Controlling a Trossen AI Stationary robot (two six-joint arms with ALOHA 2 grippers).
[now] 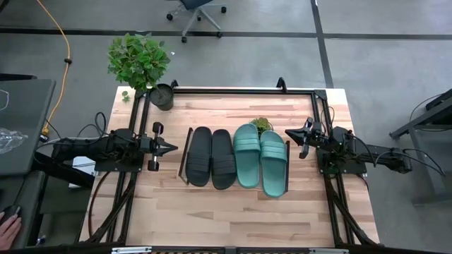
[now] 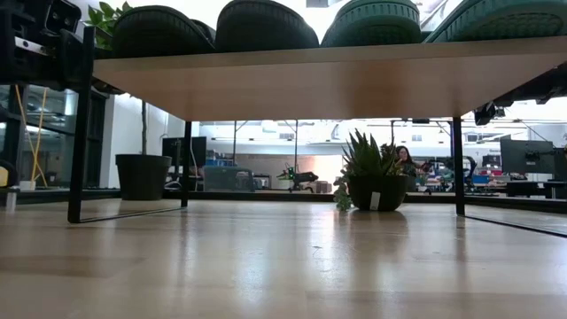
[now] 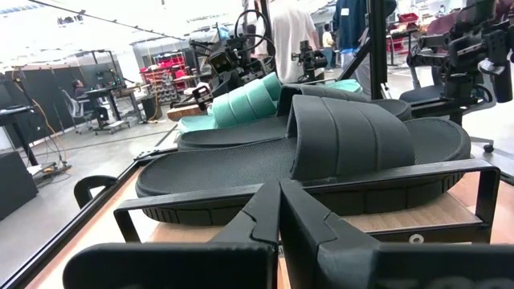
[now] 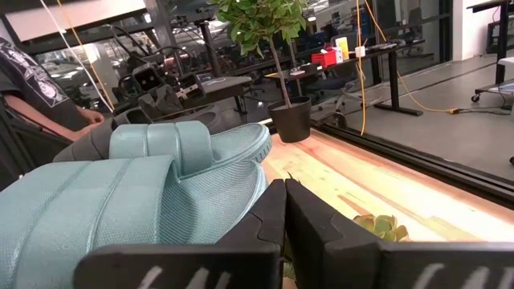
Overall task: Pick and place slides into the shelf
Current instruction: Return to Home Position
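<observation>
Two black slides (image 1: 211, 156) and two teal-green slides (image 1: 260, 159) lie side by side, soles down, on the shelf's plank top (image 2: 354, 75), which stands on thin black legs (image 2: 75, 168). In the low view their soles show above the plank as black slides (image 2: 213, 27) and teal-green slides (image 2: 425, 22). My left gripper (image 1: 174, 147) is shut, just left of the shelf, touching nothing; its fingers (image 3: 277, 213) point at the black slides (image 3: 337, 144). My right gripper (image 1: 287, 132) is shut, right of the teal-green slides (image 4: 144, 193), apart from them.
A large potted plant (image 1: 145, 67) stands at the table's far left corner, and a small succulent in a pot (image 2: 372, 173) stands behind the shelf. Bare wood lies near the table's front edge (image 1: 233, 219). A person's hand (image 1: 7, 227) shows off the table's left.
</observation>
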